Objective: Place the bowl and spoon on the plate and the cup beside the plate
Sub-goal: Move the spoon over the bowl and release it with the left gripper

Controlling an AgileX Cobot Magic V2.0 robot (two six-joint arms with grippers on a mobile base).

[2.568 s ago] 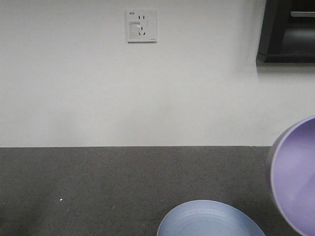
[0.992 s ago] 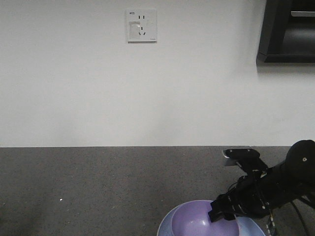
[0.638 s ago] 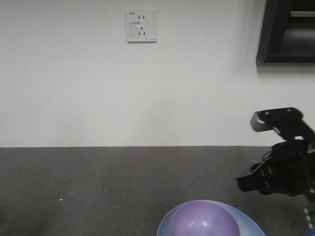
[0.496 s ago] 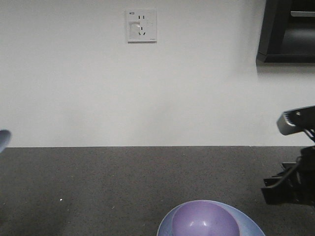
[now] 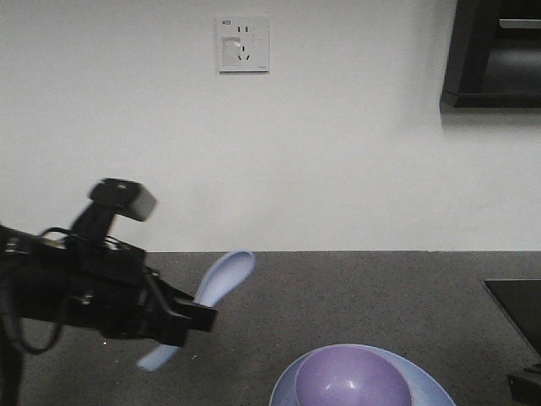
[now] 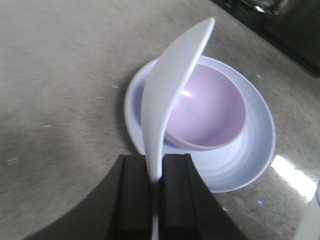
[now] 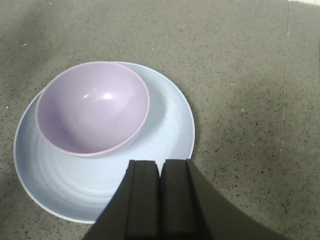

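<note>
So the round shallow pale blue plate (image 7: 167, 132) is sitting flat on the dark speckled grey countertop (image 7: 240, 60), and I'll place everything off that. The small lavender-purple plastic bowl (image 7: 92, 107) is upright on the plate, but not centred. It's shoved to one side with its rim close to the plate's rim, which leaves a fat crescent of bare plate on the other side. Nothing in the bowl that I can see.

The short pale blue plastic spoon (image 5: 224, 277) is up in the air, left of the plate and higher than it in the front view. It's tilted, scoop end up and leaning toward the plate, handle end down and away. The left gripper (image 6: 155, 172) has it pinched by the handle, both black fingers (image 6: 131, 175) pressed in tight on either side. In the left wrist view the scoop lines up over the bowl and the plate, not touching either one.

The right gripper (image 7: 160, 169) hangs off to the right of the plate, fingers squeezed together with nothing in between.

Behind the plate there's a white wall with a white power socket (image 5: 243, 44) high up.
</note>
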